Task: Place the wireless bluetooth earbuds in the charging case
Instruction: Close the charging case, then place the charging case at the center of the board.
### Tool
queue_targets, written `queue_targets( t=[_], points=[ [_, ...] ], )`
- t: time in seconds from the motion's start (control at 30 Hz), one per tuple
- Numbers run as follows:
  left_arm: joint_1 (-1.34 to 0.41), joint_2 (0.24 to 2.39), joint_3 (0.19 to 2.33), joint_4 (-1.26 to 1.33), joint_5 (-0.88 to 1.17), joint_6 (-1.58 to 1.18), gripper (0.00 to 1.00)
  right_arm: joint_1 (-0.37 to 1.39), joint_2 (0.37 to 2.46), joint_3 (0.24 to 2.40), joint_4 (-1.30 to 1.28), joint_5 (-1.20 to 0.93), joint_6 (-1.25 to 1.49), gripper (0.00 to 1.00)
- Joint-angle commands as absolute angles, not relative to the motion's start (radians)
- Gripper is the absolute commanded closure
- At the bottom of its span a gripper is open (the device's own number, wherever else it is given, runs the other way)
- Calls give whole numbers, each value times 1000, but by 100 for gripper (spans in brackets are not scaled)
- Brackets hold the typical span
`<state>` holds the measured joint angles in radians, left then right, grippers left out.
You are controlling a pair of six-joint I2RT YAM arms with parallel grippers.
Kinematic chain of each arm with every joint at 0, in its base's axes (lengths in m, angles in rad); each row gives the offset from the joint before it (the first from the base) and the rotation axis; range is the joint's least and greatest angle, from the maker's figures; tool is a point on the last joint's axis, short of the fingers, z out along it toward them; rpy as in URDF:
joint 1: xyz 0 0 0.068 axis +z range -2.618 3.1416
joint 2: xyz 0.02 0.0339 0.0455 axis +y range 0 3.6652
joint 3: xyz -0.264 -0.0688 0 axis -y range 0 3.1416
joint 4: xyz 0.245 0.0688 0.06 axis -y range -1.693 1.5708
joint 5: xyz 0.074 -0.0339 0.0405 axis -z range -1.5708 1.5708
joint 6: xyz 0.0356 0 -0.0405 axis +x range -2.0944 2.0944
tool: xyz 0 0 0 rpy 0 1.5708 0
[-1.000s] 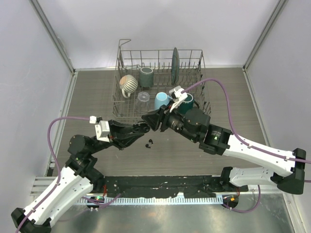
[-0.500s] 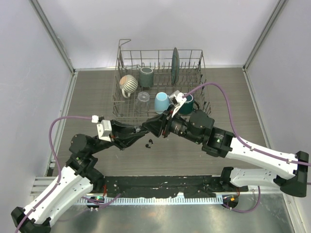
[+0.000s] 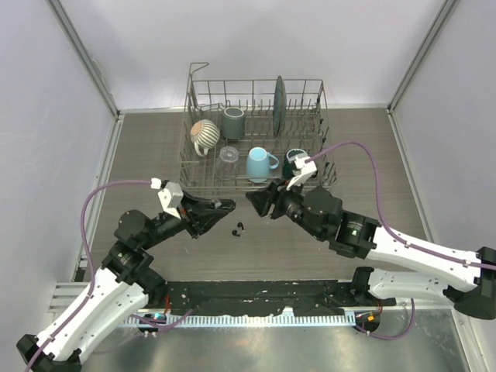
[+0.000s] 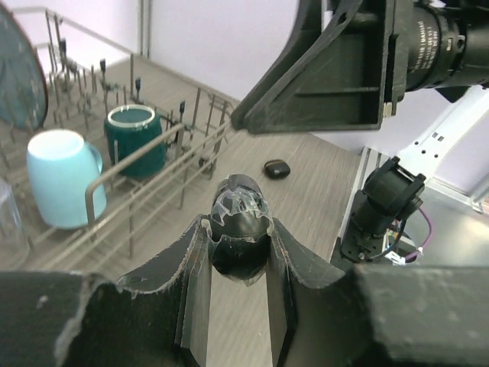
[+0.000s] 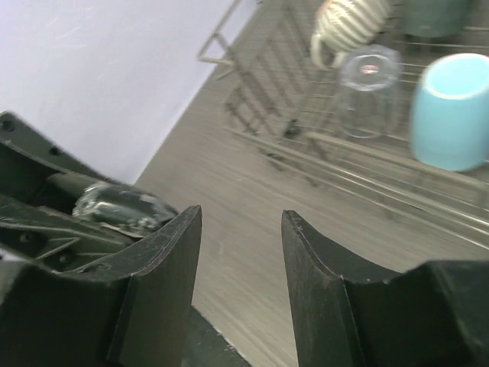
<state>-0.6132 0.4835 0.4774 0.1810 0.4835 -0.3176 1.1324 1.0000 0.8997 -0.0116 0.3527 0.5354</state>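
Narrowly apart: left end effector (image 4: 240,229) gripping charging case (image 4: 238,210), right end effector (image 5: 241,218) agape.

The left tool (image 3: 225,205) is clamped tight, and the right tool (image 3: 253,198), fingers parted, faces it tip to tip.

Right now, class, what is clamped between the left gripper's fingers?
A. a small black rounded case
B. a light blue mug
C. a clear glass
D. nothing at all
A: the left wrist view shows the left gripper closed against both sides of the small black rounded case.
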Motion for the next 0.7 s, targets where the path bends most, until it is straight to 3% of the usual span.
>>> queue_targets(
  t=[0.0,0.37,0.67],
  points=[
    [-614,439,480,11,391,-480,100,1134,885,859,-57,630,613,48],
    [-614,167,261,-172,121,-819,100,1129,749,749,-103,787,724,48],
    [-614,209,172,-221,15,-933,100,1120,759,778,-183,825,750,48]
  ],
)
